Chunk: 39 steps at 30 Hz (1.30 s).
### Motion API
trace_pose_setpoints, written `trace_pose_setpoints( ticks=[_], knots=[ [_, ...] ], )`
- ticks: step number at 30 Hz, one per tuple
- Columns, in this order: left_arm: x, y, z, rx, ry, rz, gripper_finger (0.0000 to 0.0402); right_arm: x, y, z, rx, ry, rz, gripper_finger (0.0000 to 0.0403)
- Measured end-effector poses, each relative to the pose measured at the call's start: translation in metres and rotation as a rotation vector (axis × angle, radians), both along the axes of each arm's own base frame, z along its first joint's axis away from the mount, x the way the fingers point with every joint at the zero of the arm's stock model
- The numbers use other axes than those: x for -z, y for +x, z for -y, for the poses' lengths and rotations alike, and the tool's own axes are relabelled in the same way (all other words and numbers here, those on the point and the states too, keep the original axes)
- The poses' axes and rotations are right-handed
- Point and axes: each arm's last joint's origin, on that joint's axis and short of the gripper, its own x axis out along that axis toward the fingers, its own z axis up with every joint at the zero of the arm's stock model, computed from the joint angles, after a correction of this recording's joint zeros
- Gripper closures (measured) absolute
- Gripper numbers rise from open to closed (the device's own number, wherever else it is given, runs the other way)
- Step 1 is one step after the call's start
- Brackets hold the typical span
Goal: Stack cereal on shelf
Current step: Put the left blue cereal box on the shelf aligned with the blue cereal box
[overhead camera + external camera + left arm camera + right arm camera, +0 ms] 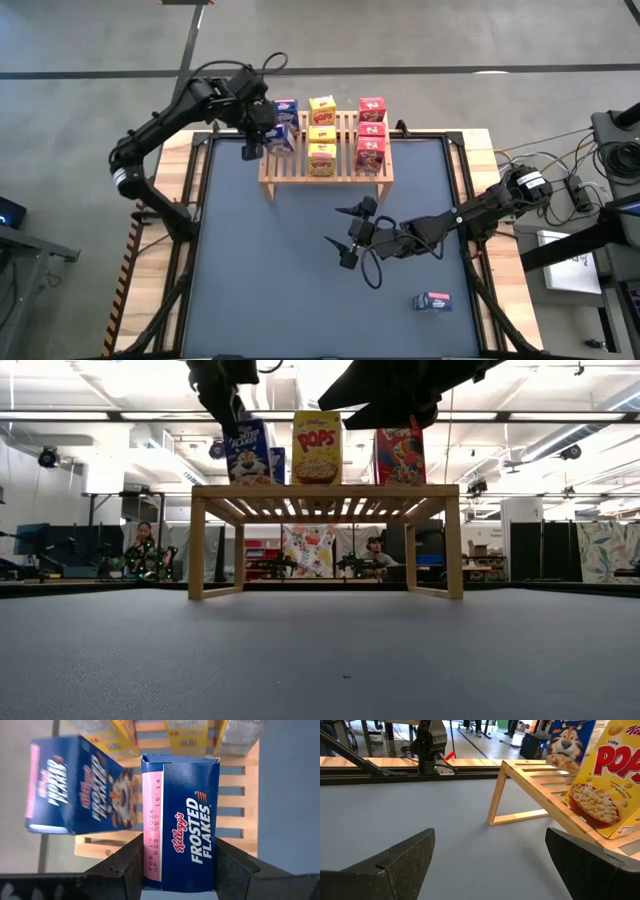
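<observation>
The wooden slatted shelf stands at the table's far middle. On it stand three yellow boxes in a row and three red boxes to their right. One blue box stands at the shelf's far left end. My left gripper is shut on a second blue box at the shelf's left end, in front of the first. A third blue box lies on the table near the right front. My right gripper hovers open over the table in front of the shelf. My left gripper pinches the blue Frosted Flakes box by its upper end, one finger on each broad face. The fingers come from above, pointing down. The box stands about upright, its bottom level with the shelf's top; whether it rests there I cannot tell.
The dark table mat spreads in front of the shelf, with black frame rails along its sides. Cables and equipment sit off the right edge. In the low view, people sit in the room behind the table.
</observation>
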Motion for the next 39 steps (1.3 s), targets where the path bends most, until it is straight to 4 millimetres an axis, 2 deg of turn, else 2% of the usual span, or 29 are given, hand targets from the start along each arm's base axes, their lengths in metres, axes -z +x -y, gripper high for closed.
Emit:
trace_pose_setpoints(
  ticks=[8,23,39],
  knots=[
    [0.0026,0.0014,-0.0009,-0.004,-0.013,-0.012,0.023,0.0,0.0,0.0,-0.001,-0.005,-0.002,0.0035],
    [0.0023,0.002,-0.0011,-0.032,-0.024,0.002,0.0165,0.0,0.0,0.0,-0.001,-0.005,-0.002,0.0035],
    [0.0006,0.0043,-0.002,0.029,0.008,0.021,0.0171,0.0,0.0,0.0,-0.001,-0.003,-0.001,0.0035]
  ],
)
